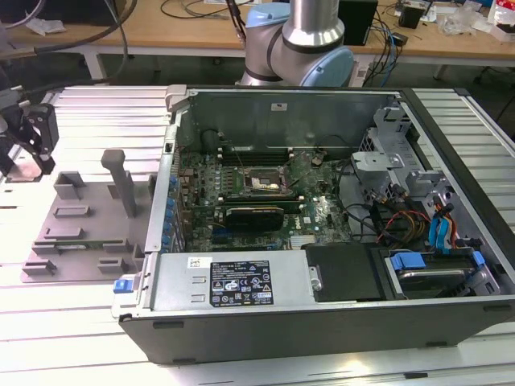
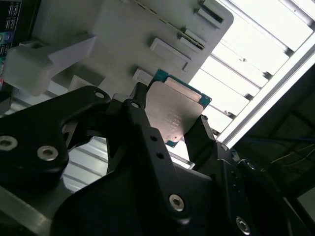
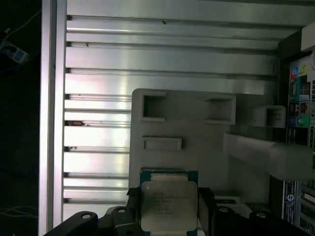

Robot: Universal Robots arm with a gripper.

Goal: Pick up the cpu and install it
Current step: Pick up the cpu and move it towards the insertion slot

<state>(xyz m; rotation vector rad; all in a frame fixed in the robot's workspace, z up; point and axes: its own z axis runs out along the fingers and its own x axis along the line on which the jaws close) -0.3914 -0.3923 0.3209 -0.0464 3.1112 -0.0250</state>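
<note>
The cpu (image 3: 169, 204) is held pinched by its edges in the gripper (image 2: 172, 114), at about ten o'clock of the grey tray (image 1: 76, 241) in the exterior view. Its faint top print cannot be read, and one edge is hidden behind the gripper.

The gripper (image 2: 172, 114) clamps the cpu (image 2: 175, 104) by opposite edges; the grey tray (image 2: 123, 29) lies at its five o'clock on the slotted table (image 2: 256, 59).

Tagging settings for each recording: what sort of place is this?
Probably a robotics lab workbench: an opened computer case on a slatted aluminium table, a grey fixture tray beside it, cluttered wooden desks behind.
</note>
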